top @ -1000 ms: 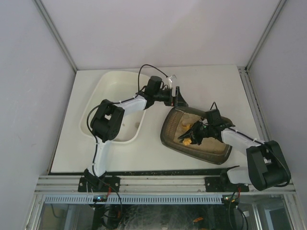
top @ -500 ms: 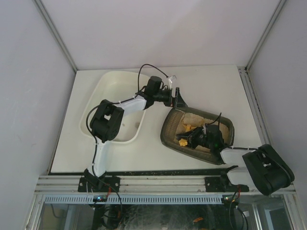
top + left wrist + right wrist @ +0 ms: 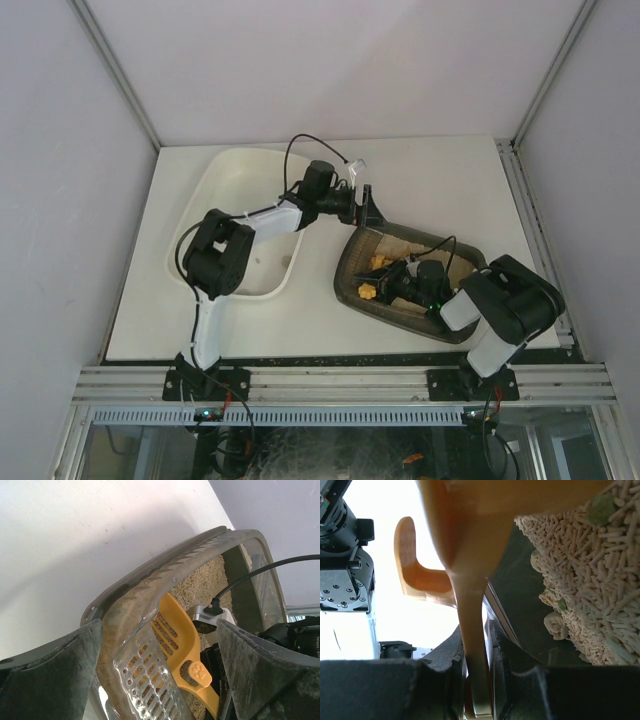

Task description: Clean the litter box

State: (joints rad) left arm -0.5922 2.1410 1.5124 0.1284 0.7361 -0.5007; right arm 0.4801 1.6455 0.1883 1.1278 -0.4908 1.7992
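The left gripper (image 3: 367, 207) is wide open with the rim corner of the litter box (image 3: 343, 272) between its fingers. The white tub (image 3: 225, 185) sits just to its left on the table (image 3: 450, 180). Inside the box, beside pale litter pellets (image 3: 580, 570), the right gripper (image 3: 475, 677) clamps the handle of the yellow scoop (image 3: 182, 640).

My hand (image 3: 159, 626) is spread wide, its two dark fingers (image 3: 50, 675) on either side of the litter box (image 3: 165, 567) corner, with the thick ribbed rim running between them. Inside, a yellow slotted scoop (image 3: 182, 645) with a paw print on its handle lies over pale pellet litter (image 3: 200, 585). A black cable (image 3: 255, 572) arcs above it. Beyond the rim is white table (image 3: 75, 540).
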